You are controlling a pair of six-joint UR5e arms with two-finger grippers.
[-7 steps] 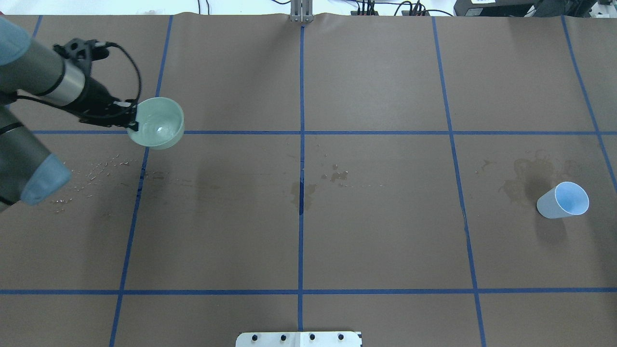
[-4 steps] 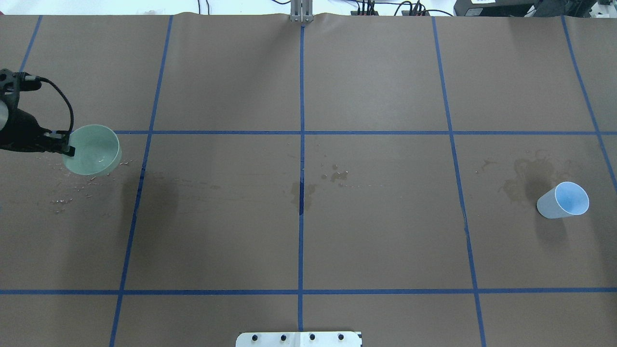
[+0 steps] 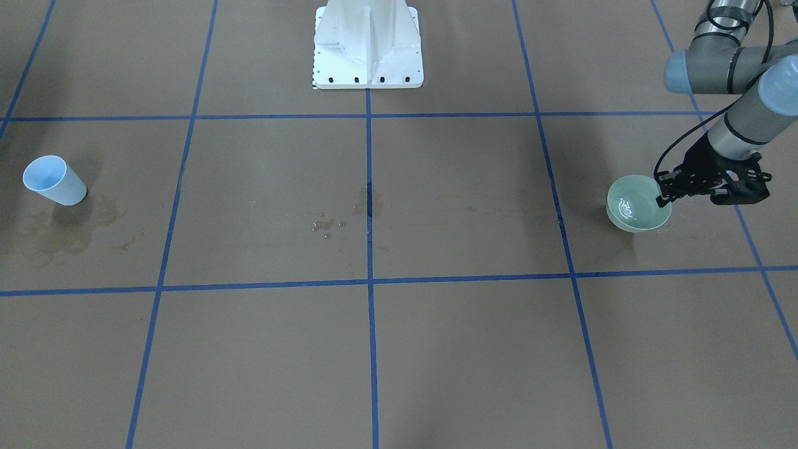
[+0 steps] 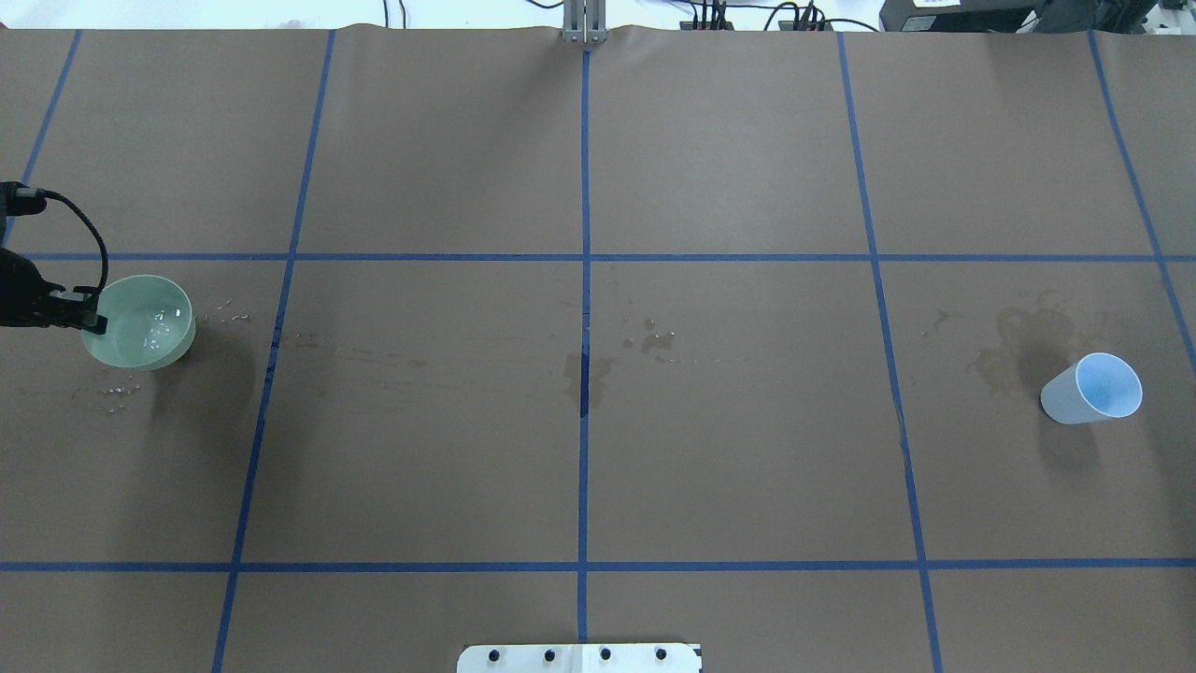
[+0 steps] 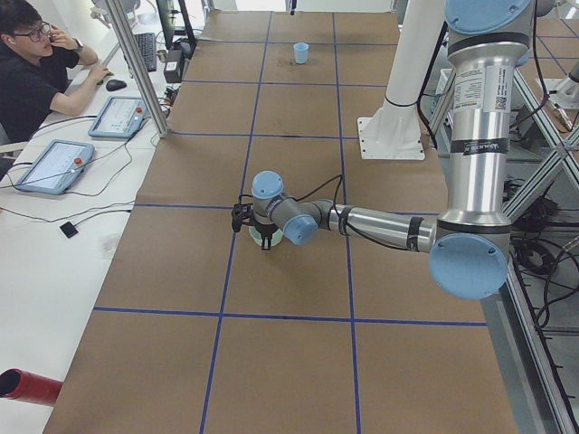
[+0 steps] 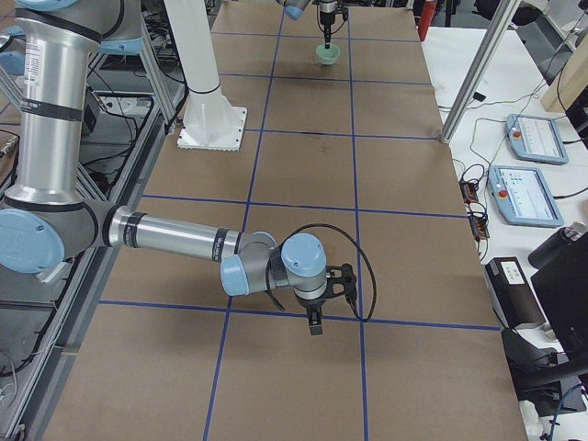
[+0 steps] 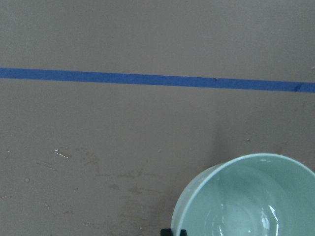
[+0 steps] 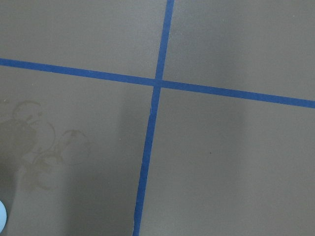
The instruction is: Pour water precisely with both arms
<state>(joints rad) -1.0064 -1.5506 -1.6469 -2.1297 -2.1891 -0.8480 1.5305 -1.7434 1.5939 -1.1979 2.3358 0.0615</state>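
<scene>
My left gripper [image 4: 91,322] is shut on the near rim of a pale green bowl [image 4: 138,334] at the table's left end. The bowl sits level, low over the table or on it; I cannot tell which. It also shows in the front view [image 3: 639,204] and the left wrist view [image 7: 251,196]. The water [image 3: 625,206] shows as faint glints inside the bowl. A pale blue cup [image 4: 1091,390] stands alone at the right end. My right gripper [image 6: 315,323] hangs low over the table, seen in the exterior right view and at the top edge of the left view; I cannot tell if it is open.
Damp stains [image 4: 1018,350] lie beside the cup and at the centre [image 4: 584,374]. Droplets [image 4: 112,397] are scattered by the bowl. The white pedestal [image 3: 368,43] stands at the robot's side. Tablets [image 5: 54,163] and an operator [image 5: 36,63] are past the far edge.
My left gripper has carried the bowl leftward and toward the robot's side, from near the first blue tape crossing to the table's left end. The cup has not moved.
</scene>
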